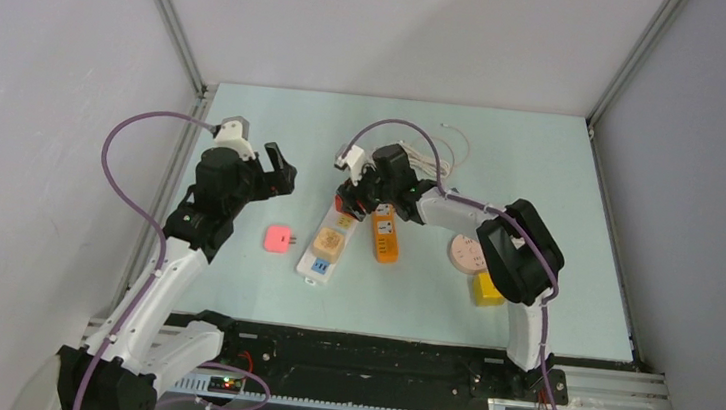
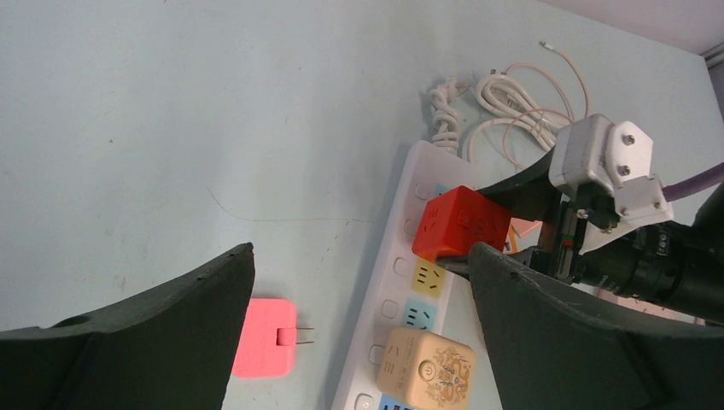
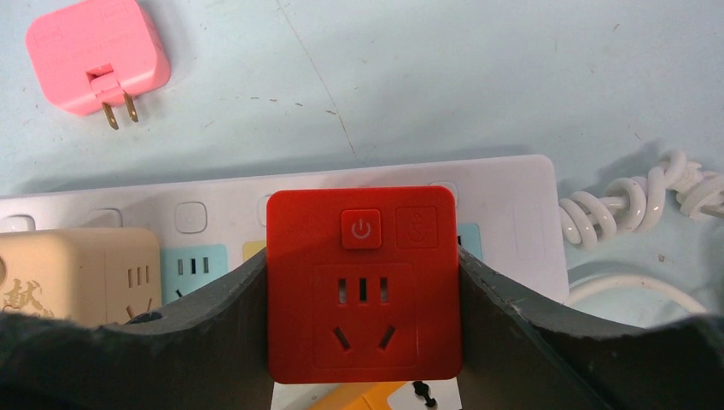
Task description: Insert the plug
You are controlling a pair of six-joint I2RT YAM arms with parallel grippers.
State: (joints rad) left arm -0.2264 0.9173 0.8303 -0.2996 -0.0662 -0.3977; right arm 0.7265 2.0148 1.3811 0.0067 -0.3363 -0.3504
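Alignment over the socket is the step in hand, we judge. From the top external camera, the right claw (image 1: 353,196) reaches to the far end of the white power strip (image 1: 315,264) and pinches the red plug (image 1: 343,201) there; a beige cube (image 1: 329,243) already sits on the strip nearer the arms, an orange adapter (image 1: 385,235) lies just beside it, and a pink plug (image 1: 278,239) lies loose on the tabletop (image 1: 542,182) to the left; the left claw (image 1: 280,172) hangs spread and holds nothing, well apart from the strip.

From the left wrist, we look between that claw's wide-open fingers (image 2: 171,333); the red plug (image 2: 461,222) appears to sit just above the strip's far sockets, slightly tilted (whether its pins have entered we cannot tell, since they are hidden beneath it); a coiled cable (image 2: 512,94) lies beyond the strip's end.

From the right wrist, the red plug (image 3: 363,282) is clamped squarely between the two dark fingers (image 3: 222,325), face towards the camera, with the strip (image 3: 504,196) behind it; the beige cube (image 3: 77,273) is beside it, apart.

Next, we reckon, the plug must be levelled so its pins meet the slots, then pressed straight down until it seats flush; only then should the right claw let go; the left claw could steady the strip if it shifts.
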